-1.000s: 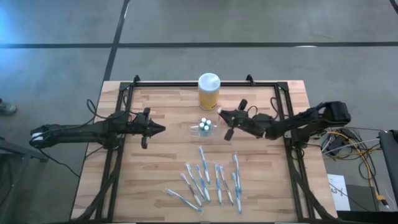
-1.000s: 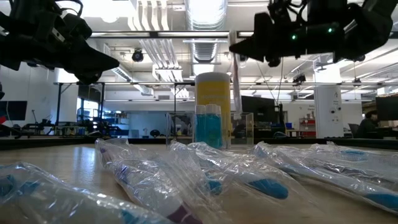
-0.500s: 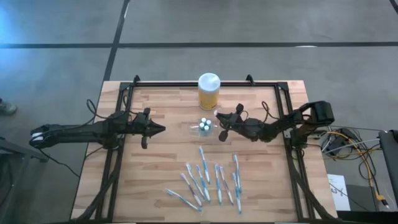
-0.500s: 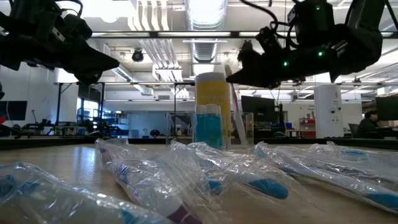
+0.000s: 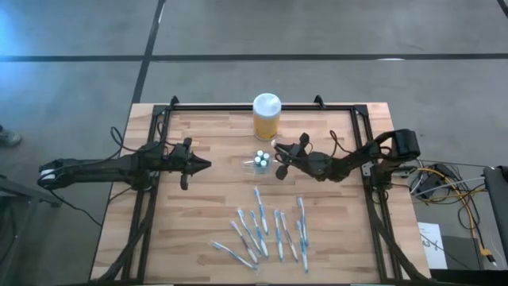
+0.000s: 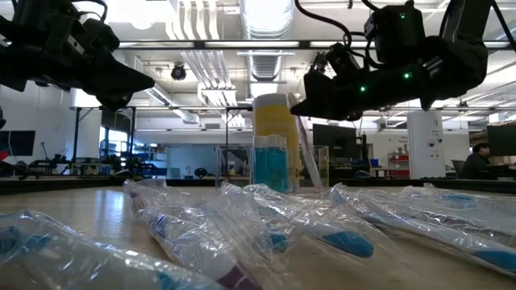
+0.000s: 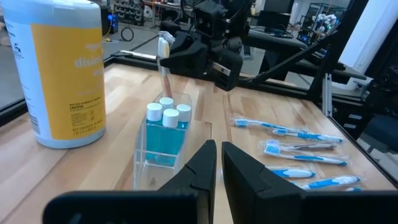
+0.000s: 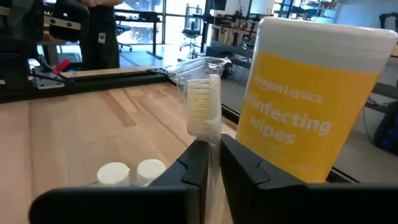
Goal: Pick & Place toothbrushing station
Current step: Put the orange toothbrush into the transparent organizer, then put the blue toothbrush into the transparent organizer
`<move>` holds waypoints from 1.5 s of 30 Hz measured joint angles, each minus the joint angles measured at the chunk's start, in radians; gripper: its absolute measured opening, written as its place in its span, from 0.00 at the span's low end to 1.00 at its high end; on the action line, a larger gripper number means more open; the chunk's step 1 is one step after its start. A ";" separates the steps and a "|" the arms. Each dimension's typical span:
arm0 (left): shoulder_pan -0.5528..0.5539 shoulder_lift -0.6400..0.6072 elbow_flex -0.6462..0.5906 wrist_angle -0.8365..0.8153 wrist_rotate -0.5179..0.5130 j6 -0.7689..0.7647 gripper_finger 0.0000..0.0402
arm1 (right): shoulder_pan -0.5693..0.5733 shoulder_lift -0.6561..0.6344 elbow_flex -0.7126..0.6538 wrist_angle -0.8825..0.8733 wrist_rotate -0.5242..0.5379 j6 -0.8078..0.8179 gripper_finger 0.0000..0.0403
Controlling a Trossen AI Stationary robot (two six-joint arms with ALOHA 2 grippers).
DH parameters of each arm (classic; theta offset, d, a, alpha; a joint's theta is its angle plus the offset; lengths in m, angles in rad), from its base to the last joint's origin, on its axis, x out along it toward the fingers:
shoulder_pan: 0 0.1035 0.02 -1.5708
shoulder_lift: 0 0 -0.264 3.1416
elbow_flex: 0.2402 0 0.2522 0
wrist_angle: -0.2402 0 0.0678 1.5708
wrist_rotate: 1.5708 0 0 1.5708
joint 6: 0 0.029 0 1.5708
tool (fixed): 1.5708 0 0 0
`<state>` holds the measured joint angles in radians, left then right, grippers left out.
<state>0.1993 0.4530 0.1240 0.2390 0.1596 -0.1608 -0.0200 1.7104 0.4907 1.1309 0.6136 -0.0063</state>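
Note:
A small clear holder (image 5: 260, 161) with blue fill and white-capped round pieces (image 7: 168, 112) stands mid-table. My right gripper (image 5: 278, 157) hovers level just right of it, shut on a plastic-wrapped toothbrush (image 8: 204, 115) that stands upright, bristle head up. The brush's lower end reaches down into the holder (image 7: 163, 134). Several more wrapped blue-and-white toothbrushes (image 5: 266, 230) lie flat on the near half of the table. My left gripper (image 5: 208, 165) waits shut, left of the holder and apart from it. My right gripper pinches the toothbrush's handle just below the bristle head (image 8: 210, 146) between its two fingers, over the plastic wrap. The fingers come level from the table's right side and lie across the upright brush. The brush stands nearly vertical, its lower part (image 7: 166, 87) down in the holder.
A tall yellow wipes jar with a white lid (image 5: 267, 116) stands just beyond the holder, near the far edge. A black frame rail (image 5: 363, 151) runs around the wooden table top. Bare wood lies between the holder and my left gripper.
My right gripper has gone down and a little toward the table's left, to the holder, tipping toward level. The upright toothbrush has sunk with it, its lower end now in the holder.

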 joint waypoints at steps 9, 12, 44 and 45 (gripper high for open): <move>0.000 0.000 -0.001 0.000 0.000 -0.011 0.07 | 0.000 -0.022 0.006 0.000 0.000 -0.001 0.30; 0.000 0.000 -0.001 0.000 0.000 -0.016 0.07 | 0.000 -0.046 0.004 -0.009 0.000 -0.001 0.34; 0.000 0.000 -0.011 0.000 0.005 0.010 0.07 | 0.417 -1.057 -0.204 -0.602 0.016 -0.072 0.22; 0.000 0.000 -0.012 0.000 0.005 0.010 0.07 | 0.417 -1.091 -0.234 -0.603 0.015 -0.057 0.22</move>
<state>0.1993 0.4529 0.1125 0.2395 0.1647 -0.1513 0.3969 0.6191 0.2571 0.5284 0.6289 -0.0636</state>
